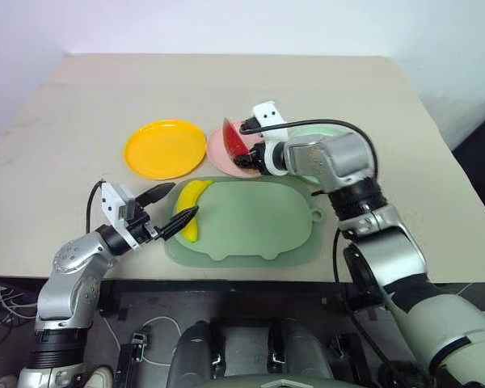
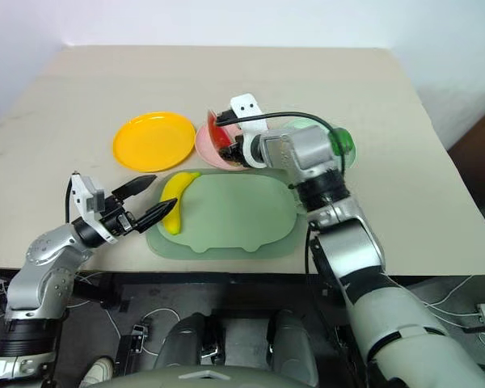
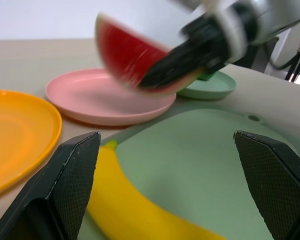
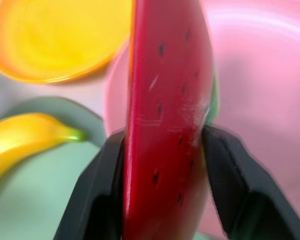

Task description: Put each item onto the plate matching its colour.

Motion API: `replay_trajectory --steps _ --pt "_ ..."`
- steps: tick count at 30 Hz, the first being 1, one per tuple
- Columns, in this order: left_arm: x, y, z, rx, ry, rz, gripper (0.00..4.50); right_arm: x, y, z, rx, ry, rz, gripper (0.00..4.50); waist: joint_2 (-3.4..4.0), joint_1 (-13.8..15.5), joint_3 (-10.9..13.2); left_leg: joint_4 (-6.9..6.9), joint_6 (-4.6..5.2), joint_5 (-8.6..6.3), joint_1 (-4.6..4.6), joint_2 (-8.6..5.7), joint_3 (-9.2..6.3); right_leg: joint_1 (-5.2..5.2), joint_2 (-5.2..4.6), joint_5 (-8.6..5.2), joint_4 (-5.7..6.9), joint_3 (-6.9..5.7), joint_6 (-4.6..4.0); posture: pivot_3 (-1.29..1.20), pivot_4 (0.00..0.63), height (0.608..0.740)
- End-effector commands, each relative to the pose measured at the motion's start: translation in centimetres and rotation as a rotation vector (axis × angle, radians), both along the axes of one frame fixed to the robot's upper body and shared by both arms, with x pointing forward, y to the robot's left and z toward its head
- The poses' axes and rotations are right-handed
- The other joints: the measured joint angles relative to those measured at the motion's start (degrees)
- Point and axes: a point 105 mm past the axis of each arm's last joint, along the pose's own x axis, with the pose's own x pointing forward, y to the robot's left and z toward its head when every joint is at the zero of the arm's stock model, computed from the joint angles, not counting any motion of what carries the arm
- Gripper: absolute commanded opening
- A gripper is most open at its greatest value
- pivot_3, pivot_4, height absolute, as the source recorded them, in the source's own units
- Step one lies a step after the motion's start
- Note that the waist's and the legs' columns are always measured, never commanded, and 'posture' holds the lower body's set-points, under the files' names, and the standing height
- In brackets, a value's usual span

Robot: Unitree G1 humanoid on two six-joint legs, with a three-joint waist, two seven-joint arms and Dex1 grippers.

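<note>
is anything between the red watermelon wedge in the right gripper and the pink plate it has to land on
Nothing visible. The right gripper is shut on the red watermelon wedge with green rind, held above the near edge of the round pink plastic plate, whose surface is bare. The curved yellow toy banana lies aside on the pale green pig-shaped tray.

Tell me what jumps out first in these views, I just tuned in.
The red watermelon wedge, pinched in the right end effector, hangs above the pink plate. Next is the yellow banana lying at the left edge of the pale green pig-shaped tray, with the open left end effector right beside it. The orange-yellow plate sits empty further left.
</note>
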Motion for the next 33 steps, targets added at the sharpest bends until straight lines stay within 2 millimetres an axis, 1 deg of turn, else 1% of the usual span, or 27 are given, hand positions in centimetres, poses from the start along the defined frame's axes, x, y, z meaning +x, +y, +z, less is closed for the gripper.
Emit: replay_trajectory --steps 1,4,7,8,10,13,14,17,21,23,25,27,29,30,31,33 --pt "-0.3 0.0 1.2 0.013 -0.052 0.0 4.5 1.9 -0.1 1.5 0.018 -0.077 -0.065 1.86 0.0 -0.16 0.0 0.0 0.0 0.0 -0.01 0.0 0.05 0.0 0.0 0.0 -0.01 0.0 0.01 0.0 0.15 0.695" --pt "-0.5 0.1 1.3 0.015 -0.054 0.004 4.5 2.3 0.1 1.1 0.007 -0.078 -0.081 1.86 0.0 -0.17 0.01 0.0 0.0 0.0 -0.01 0.01 0.09 0.0 0.0 -0.01 -0.01 0.01 0.01 0.0 0.15 0.695" --pt "-0.6 0.2 1.3 0.019 -0.054 0.009 4.5 2.3 0.7 0.9 0.016 -0.077 -0.067 1.86 0.01 -0.24 0.01 0.01 0.0 0.0 0.01 0.02 0.08 0.0 0.0 -0.01 0.01 0.02 0.01 0.0 0.15 0.695" --pt "-0.7 0.3 1.3 0.02 -0.054 0.012 4.5 2.3 0.8 0.7 0.005 -0.074 -0.058 2.6 0.01 -0.25 0.01 0.01 0.0 0.0 0.01 0.02 0.06 0.0 0.0 -0.01 0.02 0.03 0.01 0.0 0.15 0.695" --pt "-0.7 0.4 1.4 0.022 -0.054 0.017 4.5 2.2 1.0 0.7 -0.018 -0.081 -0.047 3.23 0.02 -0.24 0.01 0.01 -0.01 0.01 0.01 0.02 0.01 -0.01 0.0 -0.01 0.03 0.04 0.01 0.0 0.15 0.695" --pt "-0.8 0.5 1.4 0.022 -0.054 0.023 4.5 2.5 0.8 1.4 -0.026 -0.117 -0.054 4.3 0.02 -0.22 0.02 0.03 -0.01 0.01 0.01 0.03 -0.02 -0.01 0.0 -0.01 0.04 0.04 0.01 0.0 0.15 0.695" --pt "-0.9 0.6 1.4 0.022 -0.054 0.024 4.5 2.6 0.7 1.8 -0.022 -0.134 -0.055 4.44 0.02 -0.19 0.01 0.03 -0.01 0.01 0.01 0.03 -0.03 -0.01 -0.01 -0.01 0.05 0.05 0.01 0.0 0.15 0.695" --pt "-1.0 0.6 1.4 0.019 -0.051 0.028 4.5 2.7 0.6 3.3 0.021 -0.169 -0.029 4.44 0.02 -0.14 0.01 0.04 -0.01 0.01 0.01 0.03 -0.04 0.0 -0.01 -0.01 0.05 0.04 0.01 0.0 0.15 0.695" --pt "-1.2 0.8 1.4 0.013 -0.047 0.041 4.5 2.1 0.9 5.7 0.113 -0.234 0.05 4.44 0.03 -0.17 0.02 0.04 -0.01 0.01 0.0 0.03 -0.07 0.0 -0.01 -0.01 0.05 0.05 0.01 0.0 0.15 0.695" --pt "-1.2 1.0 1.5 0.003 -0.046 0.057 4.5 1.4 0.8 6.1 0.152 -0.241 0.081 4.44 0.01 -0.16 0.01 0.03 -0.01 0.01 0.01 0.03 -0.09 0.0 -0.01 -0.01 0.04 0.05 0.01 0.0 0.15 0.695" --pt "-1.3 1.0 1.6 -0.009 -0.048 0.075 4.5 0.5 0.4 6.4 0.184 -0.267 0.094 4.44 0.01 -0.14 0.0 0.02 -0.01 0.01 0.02 0.04 -0.11 0.02 -0.01 -0.01 0.03 0.05 0.01 0.0 0.15 0.695" --pt "-1.3 0.9 1.6 -0.003 -0.049 0.094 4.5 -0.9 -0.1 6.6 0.216 -0.302 0.114 4.44 0.0 0.04 0.0 0.05 -0.01 0.01 0.02 0.05 -0.14 0.05 -0.02 -0.01 0.04 0.04 0.01 0.0 0.15 0.695" --pt "-1.1 1.0 1.6 0.0 -0.037 0.131 4.5 -2.7 -0.7 6.6 0.257 -0.345 0.147 4.44 0.0 0.19 0.0 0.06 -0.01 0.01 0.01 0.04 -0.17 0.07 -0.05 0.0 0.03 0.02 0.01 0.0 0.15 0.695" --pt "-1.1 1.0 1.7 -0.008 -0.033 0.142 4.5 -3.5 -1.0 6.7 0.273 -0.389 0.156 4.44 0.01 0.15 0.0 0.07 -0.01 0.01 0.01 0.02 -0.2 0.09 -0.06 0.0 0.03 0.01 0.01 0.0 0.15 0.695" --pt "-1.2 0.8 1.7 -0.01 -0.03 0.156 4.5 -4.6 -1.6 6.5 0.297 -0.417 0.171 4.44 0.0 0.18 0.0 0.07 -0.01 0.01 0.01 0.01 -0.18 0.07 -0.06 0.0 0.05 0.02 0.01 0.0 0.15 0.695" --pt "-1.2 0.6 1.7 -0.008 -0.021 0.187 4.5 -6.6 -2.1 5.8 0.337 -0.412 0.22 4.44 0.0 0.16 -0.01 0.06 0.0 0.01 0.02 0.0 -0.23 0.11 -0.06 0.0 0.03 -0.01 0.02 0.0 0.15 0.695"
